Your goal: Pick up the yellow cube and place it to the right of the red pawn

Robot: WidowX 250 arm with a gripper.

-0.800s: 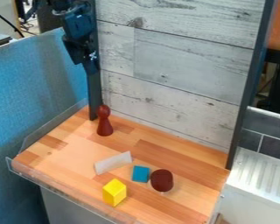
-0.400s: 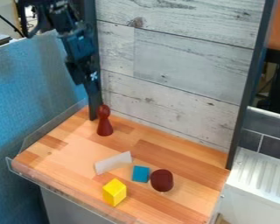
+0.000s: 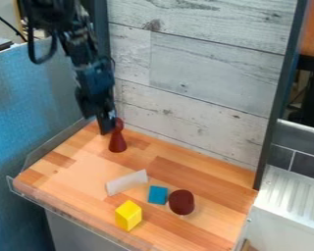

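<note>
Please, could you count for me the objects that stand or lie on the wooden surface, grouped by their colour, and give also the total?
Dark red: 2 (pawn-shaped piece, cylinder)
Yellow: 1 (yellow block)
Blue: 1 (blue block)
White: 1 (long white block)
Total: 5

Counter point(image 3: 199, 171): wooden surface, strips of light and reddish brown, clear rim point(image 3: 48, 143) along left and near edges in camera view. Landmark: blue block point(image 3: 158, 194). Dark red rounded block point(image 3: 181, 202): just right of landmark. Yellow block point(image 3: 128, 215): nearer camera than landmark, to its left. Whitish elongated block point(image 3: 127, 182): left of landmark, lying obliquely, one end near it. Red pawn-shaped piece point(image 3: 117, 142): upright, well apart from landmark, farther back and left.
</note>
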